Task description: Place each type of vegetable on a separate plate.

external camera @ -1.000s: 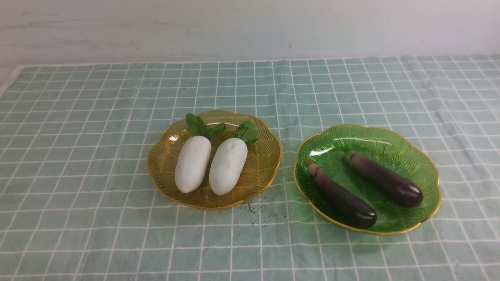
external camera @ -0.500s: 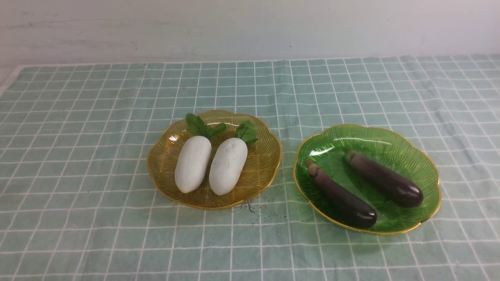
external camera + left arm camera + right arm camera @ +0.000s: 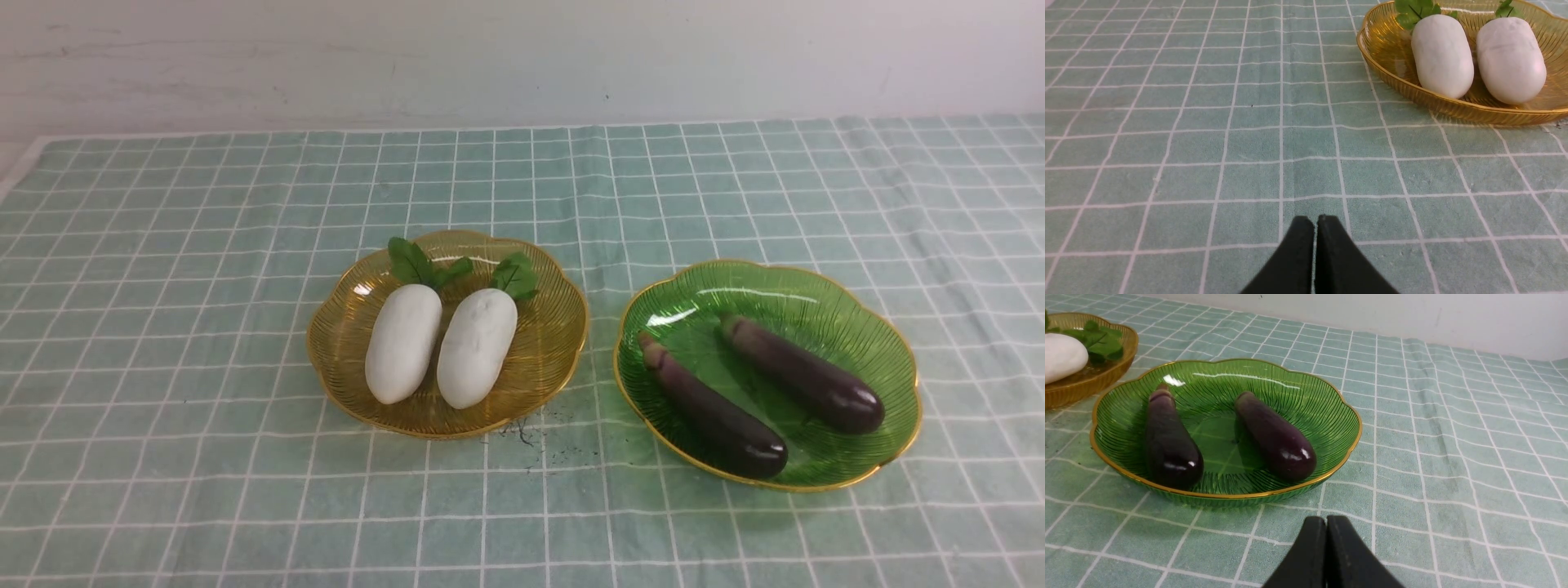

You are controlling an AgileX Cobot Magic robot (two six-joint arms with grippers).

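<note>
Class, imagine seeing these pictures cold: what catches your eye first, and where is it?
Two white radishes lie side by side on the amber plate at the table's centre. To its right, two dark eggplants lie on the green plate.

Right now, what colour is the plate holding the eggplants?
Translucent green with a gold rim; the plate shows best in the right wrist view.
</note>
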